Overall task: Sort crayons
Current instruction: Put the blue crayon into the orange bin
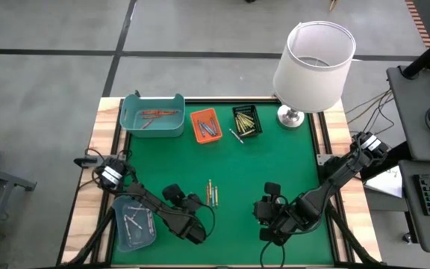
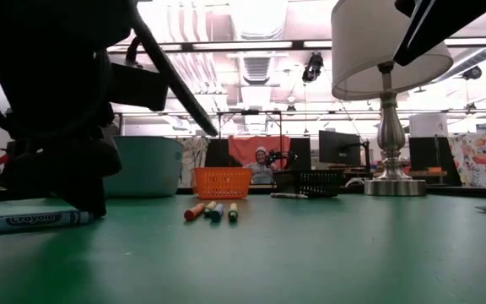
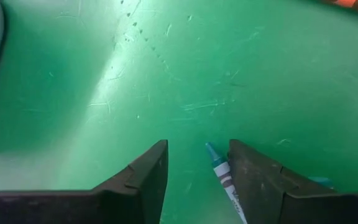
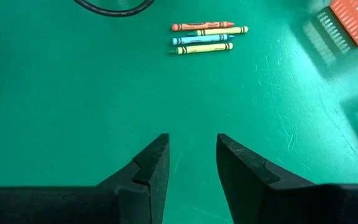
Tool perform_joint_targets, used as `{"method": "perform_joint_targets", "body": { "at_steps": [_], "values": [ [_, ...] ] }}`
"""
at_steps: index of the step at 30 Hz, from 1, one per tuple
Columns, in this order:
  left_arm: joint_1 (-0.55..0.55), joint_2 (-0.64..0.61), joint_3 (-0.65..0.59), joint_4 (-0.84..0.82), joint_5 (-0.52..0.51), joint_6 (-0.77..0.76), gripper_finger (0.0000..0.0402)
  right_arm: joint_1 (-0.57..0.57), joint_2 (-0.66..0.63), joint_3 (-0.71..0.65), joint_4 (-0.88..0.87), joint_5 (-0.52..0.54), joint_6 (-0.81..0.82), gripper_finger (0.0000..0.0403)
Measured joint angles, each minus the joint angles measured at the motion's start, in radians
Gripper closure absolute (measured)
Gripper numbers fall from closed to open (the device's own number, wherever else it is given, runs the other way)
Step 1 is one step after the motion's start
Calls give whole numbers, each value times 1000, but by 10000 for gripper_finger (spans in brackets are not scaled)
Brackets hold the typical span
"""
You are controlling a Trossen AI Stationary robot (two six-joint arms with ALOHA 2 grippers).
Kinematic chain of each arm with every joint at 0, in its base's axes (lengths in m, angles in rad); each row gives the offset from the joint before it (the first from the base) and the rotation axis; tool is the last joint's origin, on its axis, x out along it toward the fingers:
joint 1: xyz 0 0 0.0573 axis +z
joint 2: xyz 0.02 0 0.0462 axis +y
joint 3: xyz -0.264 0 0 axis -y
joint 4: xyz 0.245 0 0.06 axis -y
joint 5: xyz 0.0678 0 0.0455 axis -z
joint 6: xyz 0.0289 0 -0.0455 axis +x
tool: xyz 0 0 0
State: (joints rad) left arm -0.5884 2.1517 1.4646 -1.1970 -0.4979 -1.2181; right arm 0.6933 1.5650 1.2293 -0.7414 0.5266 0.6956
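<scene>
Crayons: four loose crayons [image 1: 212, 193] lie side by side at the lower centre of the high view, on the green counter [image 1: 275, 161]; in the right wrist view they show as orange, yellow, blue and yellow sticks [image 4: 205, 37] in the upper middle of the frame.
Blue crayon: one more [image 3: 225, 184] lies flat on the mat at the lower centre of the left wrist view, between the left arm's parted jaws and close to one of them; whether it touches is not clear.
Already sorted: reddish sticks in the teal tray [image 1: 154, 115], blue ones in the orange tray [image 1: 205, 125], yellow-green ones in the black tray [image 1: 246, 121], pale ones in the clear tray [image 1: 134, 222] at lower left.
Handling: judged light, stiff, paper-wrapped and prone to roll; brittle if pinched hard. A grip across the middle of the barrel, jaws square to its length, looks safest.
Left gripper [image 3: 197, 180]: low over the mat at the lower left-centre of the high view, jaws released and straddling the blue crayon, not yet closed on it.
Right gripper [image 4: 192, 163]: lower right-centre of the high view, jaws apart and empty, pointed toward the four crayons but well short of them.
Lamp [image 1: 313, 61]: stands at the counter's upper right.
</scene>
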Motion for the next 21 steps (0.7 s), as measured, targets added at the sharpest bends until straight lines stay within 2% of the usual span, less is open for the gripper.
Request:
{"method": "perform_joint_targets", "body": {
  "at_steps": [13,19,21],
  "values": [
    [-2,0,-14,-12,-29,4,305,0,0,0,24,0,0,282],
    [-2,-12,-10,-44,-43,32,349,0,0,0,25,0,0,282],
    [-2,-48,-9,-50,-93,36,371,0,0,0,25,-1,0,282]
  ]
}}
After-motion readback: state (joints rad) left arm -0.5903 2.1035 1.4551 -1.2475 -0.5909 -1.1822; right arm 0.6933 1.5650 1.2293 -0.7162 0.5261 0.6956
